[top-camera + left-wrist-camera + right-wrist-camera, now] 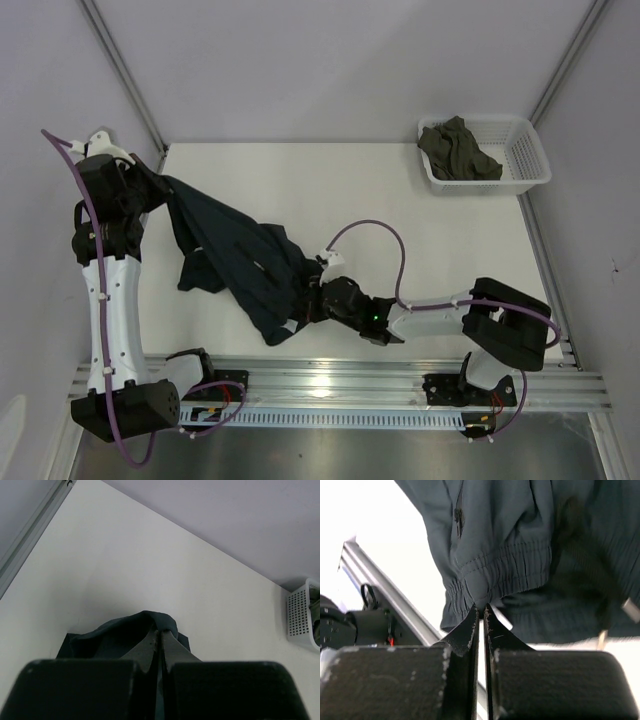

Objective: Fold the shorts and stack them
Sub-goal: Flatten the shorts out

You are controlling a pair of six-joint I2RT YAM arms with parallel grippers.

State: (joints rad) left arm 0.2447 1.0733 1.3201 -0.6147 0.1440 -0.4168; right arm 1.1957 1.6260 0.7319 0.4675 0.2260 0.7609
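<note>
The dark teal-navy shorts (235, 260) hang stretched across the left half of the white table (400, 230), between my two grippers. My left gripper (150, 188) is shut on one end of them at the far left; in the left wrist view the fabric (115, 637) bunches over the closed fingertips (161, 631). My right gripper (312, 300) is shut on the elastic waistband (500, 575) near the table's front edge; the jaws (481, 607) pinch its hem. A black drawstring cord (590, 565) hangs at the right in the right wrist view.
A white basket (520, 150) at the back right corner holds an olive-green garment (458, 152); it also shows in the left wrist view (302, 612). A metal rail (350, 385) runs along the table's front edge. Grey walls stand on both sides.
</note>
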